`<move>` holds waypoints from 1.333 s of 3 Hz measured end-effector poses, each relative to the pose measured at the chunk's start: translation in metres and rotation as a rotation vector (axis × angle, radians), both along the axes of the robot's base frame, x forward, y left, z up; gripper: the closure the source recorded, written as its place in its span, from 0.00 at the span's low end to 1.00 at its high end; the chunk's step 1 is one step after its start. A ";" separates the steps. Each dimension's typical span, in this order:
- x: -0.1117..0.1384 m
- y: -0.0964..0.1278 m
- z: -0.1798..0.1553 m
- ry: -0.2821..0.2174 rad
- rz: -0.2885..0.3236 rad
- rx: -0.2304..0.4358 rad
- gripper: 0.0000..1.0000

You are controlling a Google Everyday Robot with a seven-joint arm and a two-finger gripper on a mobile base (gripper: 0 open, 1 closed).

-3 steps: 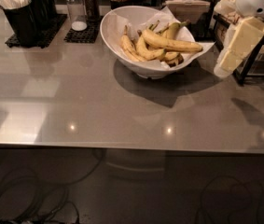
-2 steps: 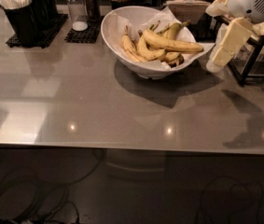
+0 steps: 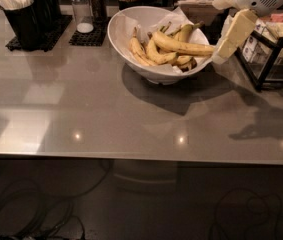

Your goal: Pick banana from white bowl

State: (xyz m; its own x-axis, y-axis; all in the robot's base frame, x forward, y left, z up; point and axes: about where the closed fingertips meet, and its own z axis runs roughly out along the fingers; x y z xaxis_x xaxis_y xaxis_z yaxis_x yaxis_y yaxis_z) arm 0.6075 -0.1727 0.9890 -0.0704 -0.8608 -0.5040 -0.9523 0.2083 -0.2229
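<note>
The white bowl (image 3: 126, 39) stands at the back middle of the grey table, lined with white paper. It holds several yellow bananas. The banana (image 3: 181, 46), the longest and nearly straight, lies on top and points right toward the rim. My gripper (image 3: 221, 55) comes down from the upper right, cream-coloured and tilted. Its tip is just outside the bowl's right rim, next to the banana's right end and above the table.
A black wire rack (image 3: 270, 54) with packets stands right behind the gripper. Salt and pepper shakers (image 3: 83, 9) on a black mat and a black caddy of white utensils (image 3: 23, 19) stand at the back left. The table's front edge (image 3: 141, 156) runs across the view.
My gripper has moved left toward the bowl's right rim and now sits by the long banana's end. The bowl and bananas have not moved.
</note>
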 end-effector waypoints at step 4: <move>0.049 0.009 -0.011 -0.031 -0.020 0.045 0.42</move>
State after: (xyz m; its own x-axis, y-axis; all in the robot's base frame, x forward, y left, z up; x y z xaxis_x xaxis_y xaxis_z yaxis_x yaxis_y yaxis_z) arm 0.6567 -0.1641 0.9784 -0.0709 -0.8359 -0.5443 -0.9407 0.2376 -0.2423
